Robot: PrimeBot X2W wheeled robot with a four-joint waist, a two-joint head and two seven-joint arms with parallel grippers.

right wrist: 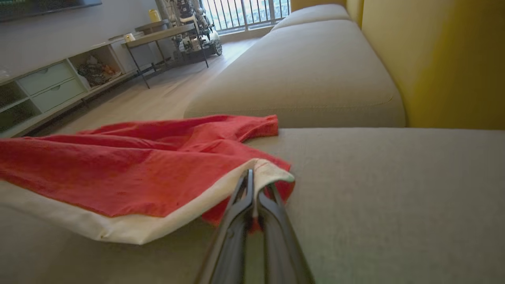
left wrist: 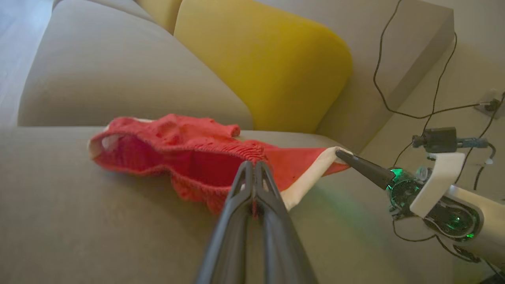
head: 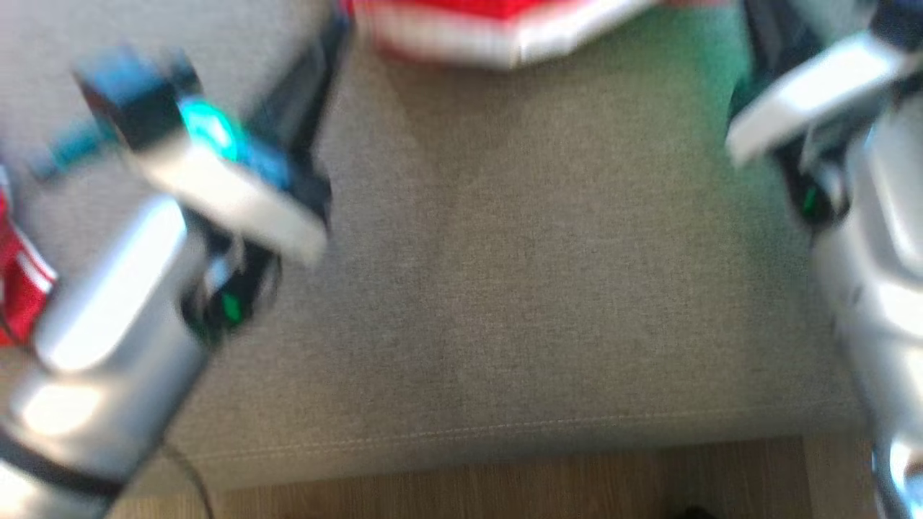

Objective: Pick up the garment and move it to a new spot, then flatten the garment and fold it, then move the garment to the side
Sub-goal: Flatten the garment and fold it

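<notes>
The red knitted garment [left wrist: 177, 150] is found lying on the grey sofa seat cushion [left wrist: 79, 228], close to the seam where the neighbouring seat cushion [left wrist: 118, 79] begins and in front of the yellow back cushion [left wrist: 268, 67]. Both pairs of jaws are closed on it. In the left wrist view the left jaws are seen pinched narrow on the ribbed red edge [left wrist: 221, 189]. The right jaws, at the end of the right arm [left wrist: 446, 197], are clamped on the corner of the white hem band [left wrist: 311, 173]. The coming move is judged to turn on one relation: the hem is strung between the two grips, so its line runs from one pair of jaws to the other. The bulk of the garment trails beyond the left jaws, away from the right arm, bunched and with an opening gaping (a sleeve or the neck, it cannot be told which). Neither arm can be called nearer, since each already holds its end. A level lift with the grips kept apart would be called for. The right wrist view gives what the left does not: the garment [right wrist: 118, 169] is spread in broad flat folds with the white hem band [right wrist: 130, 228] along its near edge. In the blurred head view a red-and-white strip [head: 497, 29] is made out at the far edge of the seat cushion, between the left forearm [head: 108, 339] and the right forearm [head: 880, 238].
</notes>
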